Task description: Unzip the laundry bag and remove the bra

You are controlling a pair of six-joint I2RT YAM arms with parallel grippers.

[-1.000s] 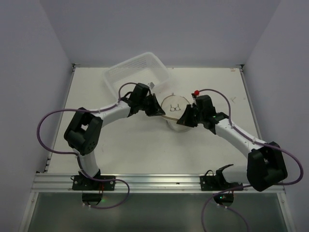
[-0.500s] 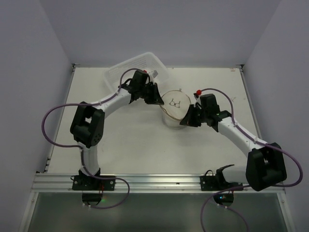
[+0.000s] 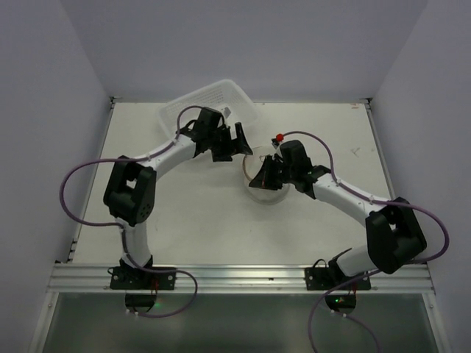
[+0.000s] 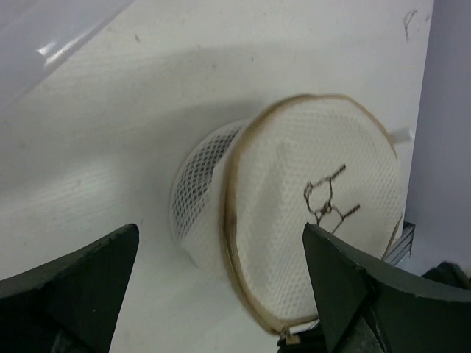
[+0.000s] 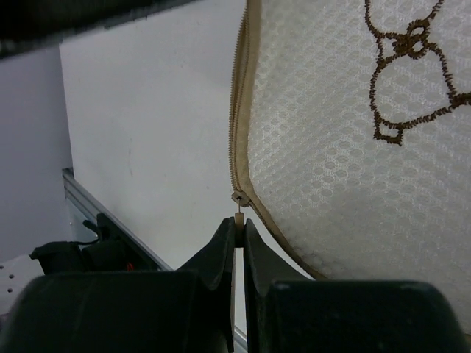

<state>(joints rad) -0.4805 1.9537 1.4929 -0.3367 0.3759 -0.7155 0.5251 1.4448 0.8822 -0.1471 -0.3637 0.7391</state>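
Your right gripper (image 5: 237, 234) has its fingers pressed together on the small zipper pull (image 5: 238, 214) at the tan rim of the laundry bag (image 4: 309, 213). So the step in hand looks like running the zip round the rim. The bag sits mid-table (image 3: 184, 213), on the near side of the plastic basket (image 3: 206, 107). It is tipped so the flat face with the bra drawing (image 5: 408, 70) turns up and toward the back. Your left gripper (image 4: 219, 229) is spread wide just to the left of the bag and touches nothing, so only the pinch on the pull is steadying the pouch. Before you pull, bring the left fingers in and close them on the mesh wall or the rim well away from the slider, otherwise the light bag is likely to drag along with your right arm. Then draw the pull along the curve of the zip track (image 5: 237, 125), following the rim and not pulling straight out, because the tab is small and a sideways tug could slip it from the fingers. How much of the zip is open cannot be told from these views. The bra is not visible and is presumably inside, so open at least half the rim before reaching in.
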